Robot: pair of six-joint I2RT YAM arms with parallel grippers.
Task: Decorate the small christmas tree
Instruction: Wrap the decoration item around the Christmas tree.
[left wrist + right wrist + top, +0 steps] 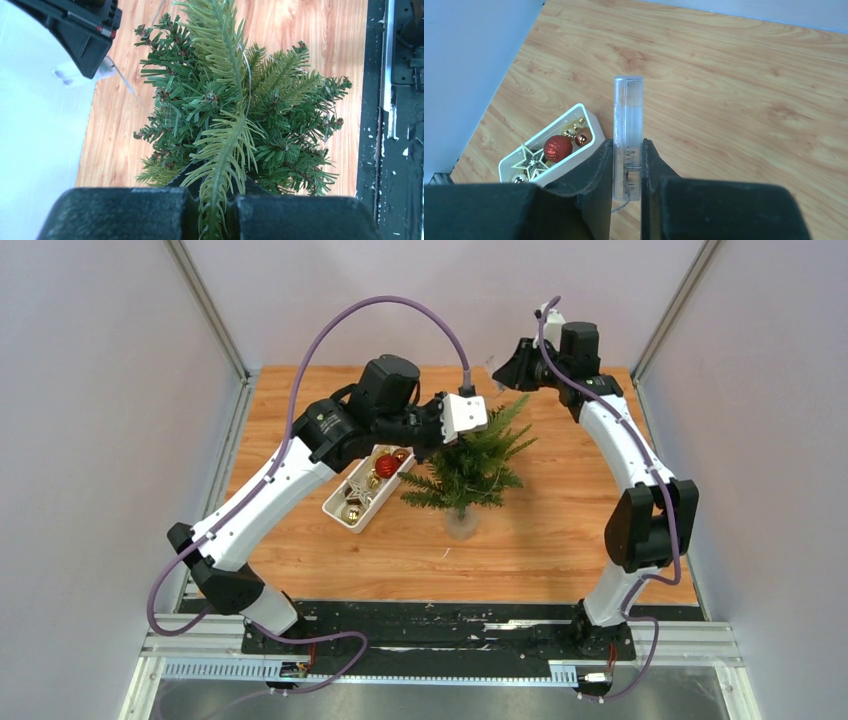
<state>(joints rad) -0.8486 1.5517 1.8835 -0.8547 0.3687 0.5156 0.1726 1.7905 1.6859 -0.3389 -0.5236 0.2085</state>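
Observation:
The small christmas tree stands mid-table on its clear round base. My left gripper is over the tree's top. In the left wrist view it is shut on a pale green top branch of the tree. My right gripper is raised behind the tree. In the right wrist view it is shut on a clear plastic box with a thin wire trailing from it. A thin wire lies over the branches. The right gripper also shows in the left wrist view.
A white tray lies left of the tree and holds a red bauble and gold ornaments. It also shows in the right wrist view with the red bauble and a star. Grey walls enclose the wooden table.

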